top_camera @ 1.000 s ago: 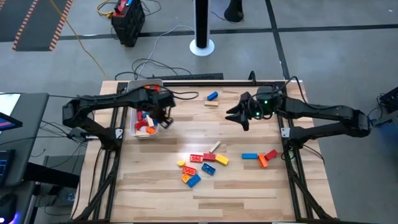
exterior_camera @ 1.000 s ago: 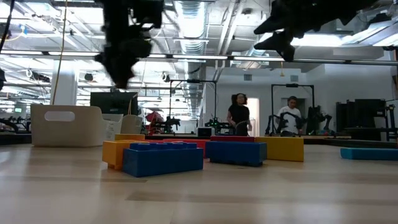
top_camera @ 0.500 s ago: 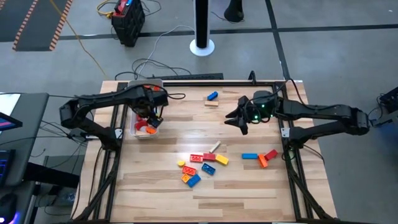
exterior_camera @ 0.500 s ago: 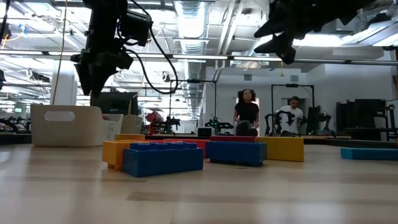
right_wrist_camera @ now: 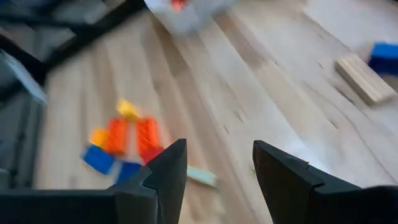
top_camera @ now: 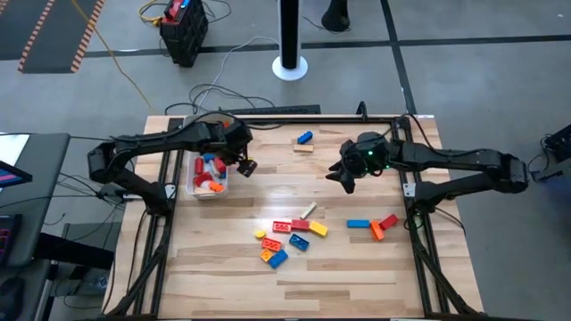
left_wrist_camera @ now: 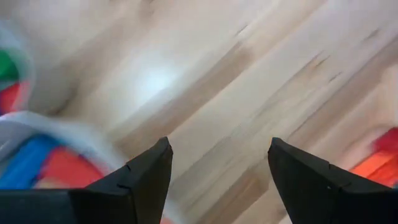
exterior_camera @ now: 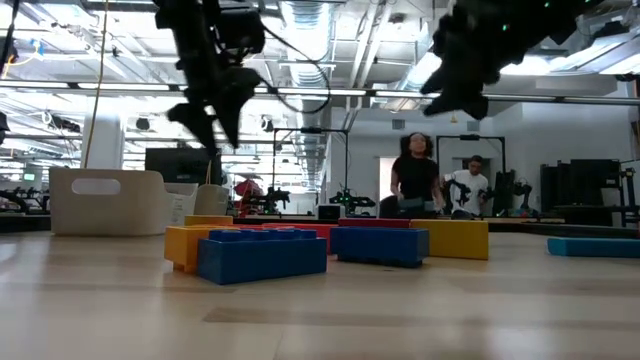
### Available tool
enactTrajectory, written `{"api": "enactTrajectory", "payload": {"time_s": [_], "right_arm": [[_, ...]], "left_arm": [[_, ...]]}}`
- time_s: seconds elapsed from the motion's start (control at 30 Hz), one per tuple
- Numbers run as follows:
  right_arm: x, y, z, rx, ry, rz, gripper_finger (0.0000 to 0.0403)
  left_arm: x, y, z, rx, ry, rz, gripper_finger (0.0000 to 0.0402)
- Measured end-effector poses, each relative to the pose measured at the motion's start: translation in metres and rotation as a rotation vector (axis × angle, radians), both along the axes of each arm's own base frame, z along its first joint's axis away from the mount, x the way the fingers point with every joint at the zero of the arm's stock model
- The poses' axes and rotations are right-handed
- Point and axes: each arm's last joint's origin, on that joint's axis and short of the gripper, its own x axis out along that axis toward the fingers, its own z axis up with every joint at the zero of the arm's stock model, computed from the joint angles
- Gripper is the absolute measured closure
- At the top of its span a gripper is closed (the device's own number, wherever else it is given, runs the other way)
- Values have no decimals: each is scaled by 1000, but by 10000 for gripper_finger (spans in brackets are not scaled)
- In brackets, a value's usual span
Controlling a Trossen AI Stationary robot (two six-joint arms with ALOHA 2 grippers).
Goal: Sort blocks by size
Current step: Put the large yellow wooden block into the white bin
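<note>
From above, your left gripper [top_camera: 244, 166] hangs just off the tray [top_camera: 207, 175] (red, blue and orange blocks inside), and the right gripper [top_camera: 343, 173] is at two o'clock of the loose blocks [top_camera: 287, 236] mid-table. At table height, both hang high. Your left wrist shows fingers [left_wrist_camera: 140, 177] released, nothing between them. The right wrist's fingers [right_wrist_camera: 163, 169] are also apart, empty.
</note>
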Motion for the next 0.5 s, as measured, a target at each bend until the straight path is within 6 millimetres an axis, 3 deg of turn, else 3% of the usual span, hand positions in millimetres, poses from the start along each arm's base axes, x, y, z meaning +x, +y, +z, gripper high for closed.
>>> {"api": "enactTrajectory", "payload": {"time_s": [0.17, 0.33, 0.5], "right_arm": [[4, 10, -29, 51, 123, 130, 193], [1, 54, -42, 112, 222, 343, 193], [-4, 95, -43, 1, 256, 504, 193]], "left_arm": [[12, -6, 4, 17, -103, -15, 146], [8, -14, 5, -17, -71, -23, 146], [9, -15, 3, -49, -71, -37, 146]]}}
